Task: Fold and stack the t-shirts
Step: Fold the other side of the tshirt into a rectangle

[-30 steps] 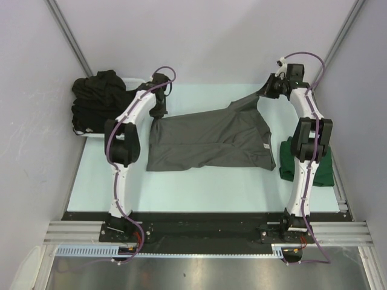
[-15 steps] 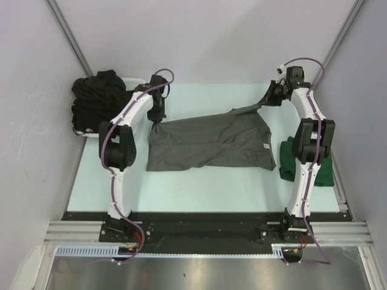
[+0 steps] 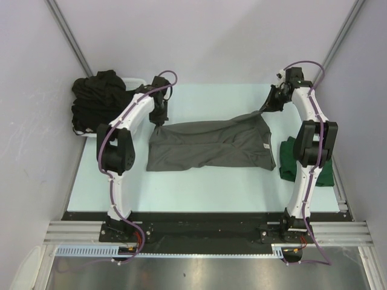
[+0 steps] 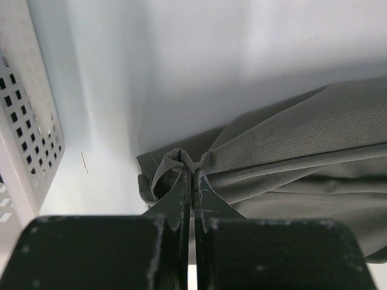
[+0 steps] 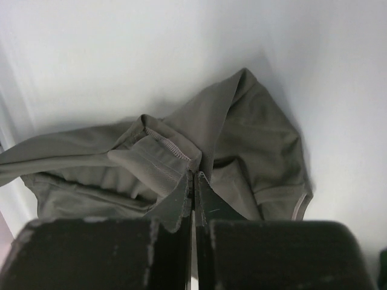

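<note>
Charcoal grey t-shirt point(image 3: 208, 145) lies across the middle of the bench point(image 3: 199, 190), its far edge raised off the surface at both ends. Left claw point(image 4: 192, 176) is clenched on a bunched far-left corner of the fabric; right claw point(image 5: 193, 176) is clenched on a stitched hem fold at the far-right corner. Judged step: the first lengthwise fold of this shirt, far edge to be brought over to the near edge. The next move calls for both corners travelling nearward together at equal height and tension, then a level lay-down before release; uneven travel would likely skew the fold. Only the top view clearly shows the dark green t-shirt point(image 3: 323, 169) at right, the black t-shirts point(image 3: 97, 99) heaped far left, and the white neck label point(image 3: 265, 147). Only the wrist views show the pinches themselves; the left one also shows the perforated white basket point(image 4: 24, 121) wall just beside the corner.
</note>
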Available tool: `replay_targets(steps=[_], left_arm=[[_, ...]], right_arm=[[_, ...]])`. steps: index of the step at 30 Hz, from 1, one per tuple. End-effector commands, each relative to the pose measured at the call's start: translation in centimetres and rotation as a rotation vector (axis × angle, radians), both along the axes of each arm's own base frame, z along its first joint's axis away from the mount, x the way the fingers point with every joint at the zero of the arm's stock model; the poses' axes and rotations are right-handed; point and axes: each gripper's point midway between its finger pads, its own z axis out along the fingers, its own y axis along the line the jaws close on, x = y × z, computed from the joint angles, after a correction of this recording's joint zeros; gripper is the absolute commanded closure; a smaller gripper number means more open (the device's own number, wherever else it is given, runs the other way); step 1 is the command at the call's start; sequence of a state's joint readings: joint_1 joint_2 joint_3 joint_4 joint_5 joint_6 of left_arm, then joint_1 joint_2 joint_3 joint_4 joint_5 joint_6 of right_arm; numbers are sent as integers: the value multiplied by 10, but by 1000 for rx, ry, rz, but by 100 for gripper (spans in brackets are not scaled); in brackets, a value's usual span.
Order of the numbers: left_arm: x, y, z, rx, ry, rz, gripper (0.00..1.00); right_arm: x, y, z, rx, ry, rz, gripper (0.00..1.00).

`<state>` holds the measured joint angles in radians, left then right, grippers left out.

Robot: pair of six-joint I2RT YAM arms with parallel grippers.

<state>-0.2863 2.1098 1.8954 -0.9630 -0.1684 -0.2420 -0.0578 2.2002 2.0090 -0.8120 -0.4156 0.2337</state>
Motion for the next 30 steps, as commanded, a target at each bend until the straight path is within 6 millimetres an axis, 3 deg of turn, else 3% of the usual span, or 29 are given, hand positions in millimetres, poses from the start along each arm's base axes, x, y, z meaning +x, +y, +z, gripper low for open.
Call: replay_targets(steps=[1, 6, 14, 20, 30], left_arm=[[-9, -3, 30, -15, -47, -36, 100], [-14, -3, 33, -14, -50, -40, 100], [-27, 2, 35, -4, -37, -49, 100], [-42, 3, 31, -5, -19, -56, 100], [-49, 0, 31, -16, -18, -62, 100]], right_arm=[[-26, 13, 34, -25, 6, 13, 100], [-44, 19, 35, -41, 34, 15, 100], [-66, 9, 37, -89, 86, -20, 100], [-81, 2, 31, -124, 123, -36, 100], [-107, 4, 20, -125, 198, -27, 100]])
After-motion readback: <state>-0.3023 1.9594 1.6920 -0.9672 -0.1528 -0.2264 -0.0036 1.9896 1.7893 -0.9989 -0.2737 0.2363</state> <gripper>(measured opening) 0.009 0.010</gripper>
